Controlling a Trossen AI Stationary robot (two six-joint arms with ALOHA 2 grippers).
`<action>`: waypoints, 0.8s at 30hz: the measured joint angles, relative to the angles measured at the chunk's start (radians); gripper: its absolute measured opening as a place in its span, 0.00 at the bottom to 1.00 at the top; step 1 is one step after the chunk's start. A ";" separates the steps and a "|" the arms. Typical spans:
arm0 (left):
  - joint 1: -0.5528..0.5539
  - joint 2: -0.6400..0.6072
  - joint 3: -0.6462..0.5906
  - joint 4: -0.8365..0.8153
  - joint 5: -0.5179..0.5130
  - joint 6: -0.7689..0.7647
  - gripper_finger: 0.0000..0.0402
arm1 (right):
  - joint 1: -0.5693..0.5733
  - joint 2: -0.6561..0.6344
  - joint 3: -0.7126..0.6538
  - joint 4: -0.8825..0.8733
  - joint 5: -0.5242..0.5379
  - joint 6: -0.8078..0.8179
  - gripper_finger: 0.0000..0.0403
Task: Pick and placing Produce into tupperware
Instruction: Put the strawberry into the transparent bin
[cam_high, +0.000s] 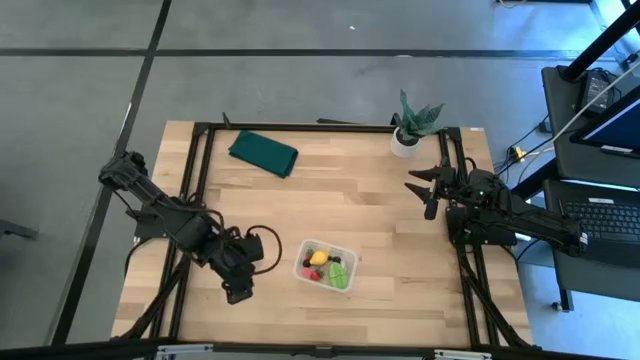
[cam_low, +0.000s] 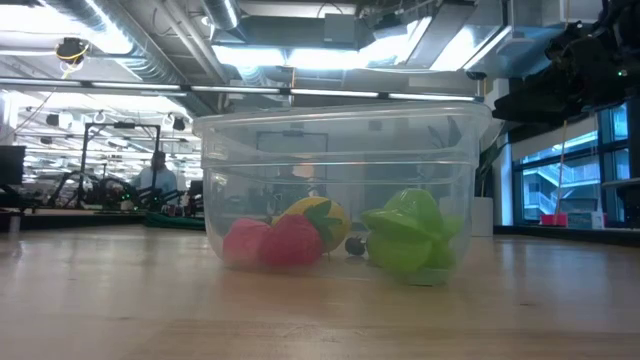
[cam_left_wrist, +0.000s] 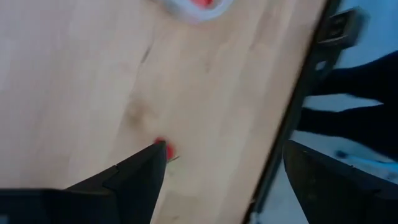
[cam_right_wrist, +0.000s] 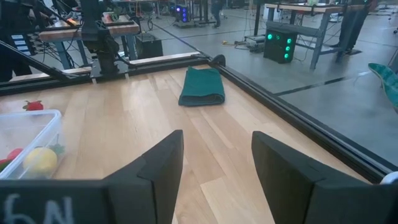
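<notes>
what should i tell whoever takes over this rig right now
Left gripper: open, high over the table's front-left, beside a red strawberry piece lying on the wood, nothing held.
Right gripper: fingers apart, empty, waiting at the table's right edge.
Tupperware: front centre, holding red pieces, a yellow piece and a light green piece.
Done: those pieces are in.
Left: the strawberry piece outside the tub.
</notes>
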 joint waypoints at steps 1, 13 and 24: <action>0.000 0.007 0.000 -0.021 0.000 -0.004 0.76 | 0.000 0.000 0.000 0.000 0.000 0.000 0.48; 0.002 0.199 -0.010 -0.109 0.108 -0.171 0.70 | 0.000 0.000 0.000 -0.007 0.000 -0.024 0.48; 0.006 0.244 -0.197 0.015 0.136 -0.227 0.66 | 0.000 0.000 0.000 -0.005 0.007 -0.025 0.48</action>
